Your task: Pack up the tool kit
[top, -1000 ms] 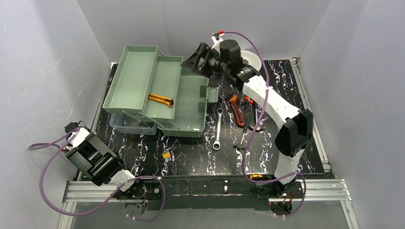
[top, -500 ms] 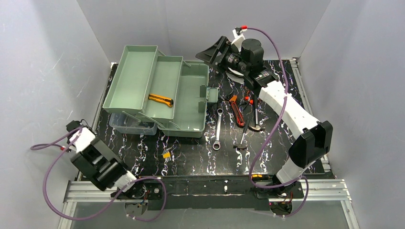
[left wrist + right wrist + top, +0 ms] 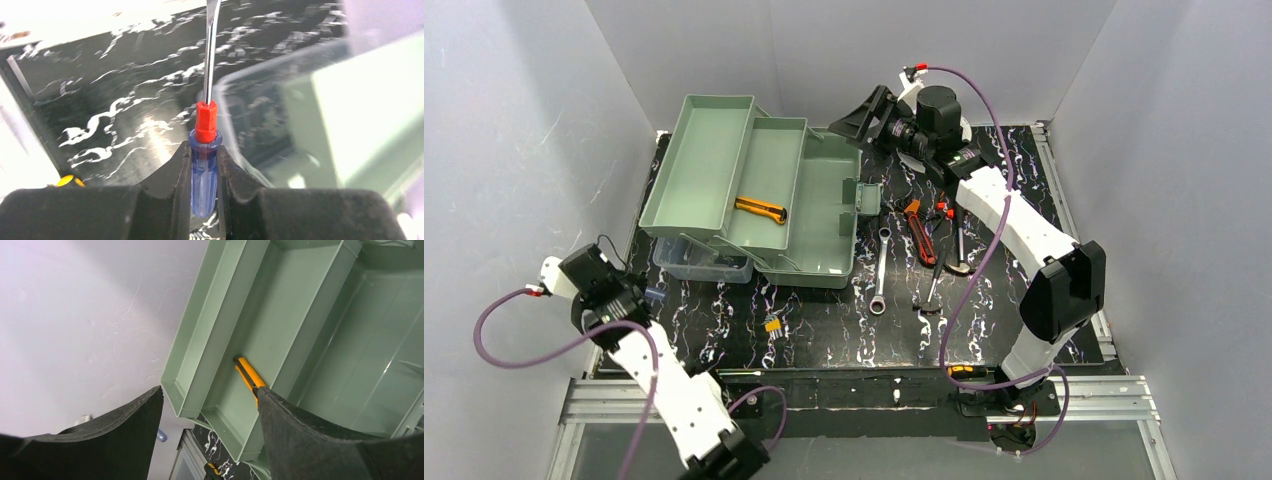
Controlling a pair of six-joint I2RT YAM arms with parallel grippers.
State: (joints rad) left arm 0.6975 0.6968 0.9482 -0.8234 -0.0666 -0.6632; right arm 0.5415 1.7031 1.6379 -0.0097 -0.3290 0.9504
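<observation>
Top cam hides it, but I see on the left wrist cam: left gripper [image 3: 205, 170] pinching a blue-handled screwdriver [image 3: 206, 120] by the toolbox [image 3: 824, 220] front-left corner. Right gripper [image 3: 210, 392] spread wide over the toolbox, knife [image 3: 248, 376] in its tray [image 3: 285, 305].

Matt green plastic toolbox [image 3: 824, 215]

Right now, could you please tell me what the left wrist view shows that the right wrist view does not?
Only the left wrist view shows the shaft of the blue-handled screwdriver, which is clamped in the left tool, pointing away from the camera. Only the right wrist view shows the orange knife lying in an open tray, framed by the open, empty right tool. Both show the pale green toolbox and some of the black marbled table.
</observation>
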